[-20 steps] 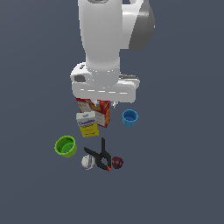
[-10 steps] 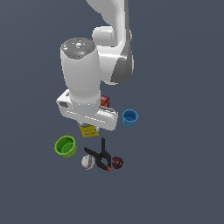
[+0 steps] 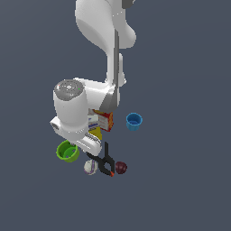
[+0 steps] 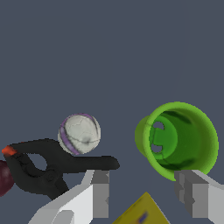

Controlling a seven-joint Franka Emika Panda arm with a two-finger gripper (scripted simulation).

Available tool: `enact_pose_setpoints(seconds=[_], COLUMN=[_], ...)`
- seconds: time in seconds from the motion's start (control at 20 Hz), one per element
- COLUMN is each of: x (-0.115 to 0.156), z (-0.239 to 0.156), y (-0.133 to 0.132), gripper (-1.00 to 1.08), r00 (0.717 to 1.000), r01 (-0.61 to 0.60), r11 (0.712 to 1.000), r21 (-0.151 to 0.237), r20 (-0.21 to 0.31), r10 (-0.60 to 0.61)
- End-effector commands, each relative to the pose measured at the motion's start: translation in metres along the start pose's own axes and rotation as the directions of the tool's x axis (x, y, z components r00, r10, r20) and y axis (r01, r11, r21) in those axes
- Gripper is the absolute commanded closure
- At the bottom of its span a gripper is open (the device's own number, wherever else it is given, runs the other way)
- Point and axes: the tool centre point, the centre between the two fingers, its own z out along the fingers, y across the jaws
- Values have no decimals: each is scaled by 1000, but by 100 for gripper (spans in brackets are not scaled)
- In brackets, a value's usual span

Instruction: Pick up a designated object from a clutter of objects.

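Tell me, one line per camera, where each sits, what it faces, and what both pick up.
Exterior view: off the arm, raised, looking down on the clutter; the white arm shows, its gripper hidden.
Wrist view: on the wrist, looking past the open gripper at the green cup, white ball and black clamp.
Shared: green cup, white ball, black clamp.

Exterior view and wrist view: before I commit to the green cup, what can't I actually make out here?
- Tool: hidden behind the arm in the exterior view; the wrist view shows the fingers spread.
- Green cup: its far rim is partly covered by the arm in the exterior view.
- Boxes: mostly hidden by the arm; labels unreadable.
- Plum: cut off by the wrist view's edge.
- Blue cup: outside the wrist view.
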Motion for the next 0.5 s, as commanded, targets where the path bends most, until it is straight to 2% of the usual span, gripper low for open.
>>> enact_pose_setpoints(seconds=[0.0, 0.45], x=[6, 13], z=[17, 45], y=[8, 22], gripper=[-20, -20], r00=[999, 996], r01=[-29, -76], r11=[1000, 997], r21=[-9, -25], r20=[-15, -39], r10=[29, 75])
